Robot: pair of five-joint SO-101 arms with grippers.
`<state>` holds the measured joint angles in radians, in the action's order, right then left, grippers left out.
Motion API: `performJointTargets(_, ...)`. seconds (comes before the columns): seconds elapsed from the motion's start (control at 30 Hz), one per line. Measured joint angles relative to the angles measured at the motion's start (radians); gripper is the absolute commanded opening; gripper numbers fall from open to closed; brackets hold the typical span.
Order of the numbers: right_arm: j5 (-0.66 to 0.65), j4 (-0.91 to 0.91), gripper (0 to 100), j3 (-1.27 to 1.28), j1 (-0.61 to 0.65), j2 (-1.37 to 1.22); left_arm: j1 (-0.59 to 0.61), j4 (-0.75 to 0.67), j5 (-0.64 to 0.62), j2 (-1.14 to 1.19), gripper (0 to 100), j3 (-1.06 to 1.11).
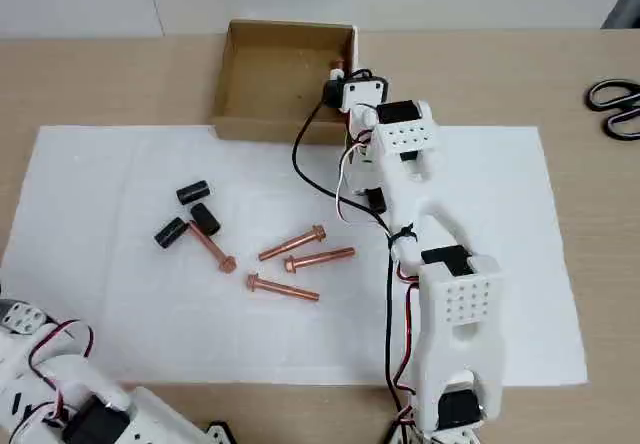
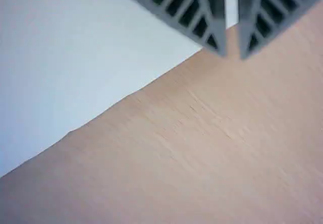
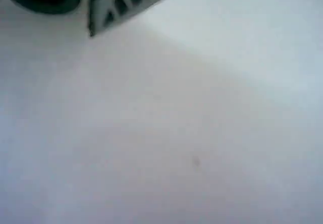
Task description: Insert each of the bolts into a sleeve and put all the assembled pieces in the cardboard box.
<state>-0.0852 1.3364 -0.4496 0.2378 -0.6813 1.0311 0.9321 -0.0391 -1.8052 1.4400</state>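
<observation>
My right gripper (image 1: 338, 69) hangs at the cardboard box (image 1: 270, 79) by the worktop's far edge, its grip I can't tell, and the left fingers (image 2: 197, 12) are nearly closed and empty, so I'd go low inside the box before fetching the mid-worktop bolts (image 1: 300, 259).

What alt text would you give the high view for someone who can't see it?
One white robot arm stretches across a white sheet to the right wall of a cardboard box. On the sheet lie four copper bolts and three black sleeves, one bolt ending at a sleeve. Scissors lie near the wooden table's right edge.
</observation>
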Motion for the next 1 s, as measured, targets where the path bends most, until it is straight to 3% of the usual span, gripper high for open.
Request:
performJointTargets(0.23, 0.000, 0.017, 15.1, -0.046, 0.000, -0.005, 0.000, 0.000, 0.000, 0.000, 1, 0.000)
performJointTargets(0.57, 0.000, 0.199, 15.1, -0.227, -0.006, -0.012, 0.000, 0.000, 0.000, 0.000, 1, 0.000)
performJointTargets(1.0, 0.000, 0.305, 15.1, -0.238, -0.041, -0.017, 0.000, 0.000, 0.000, 0.000, 1, 0.000)
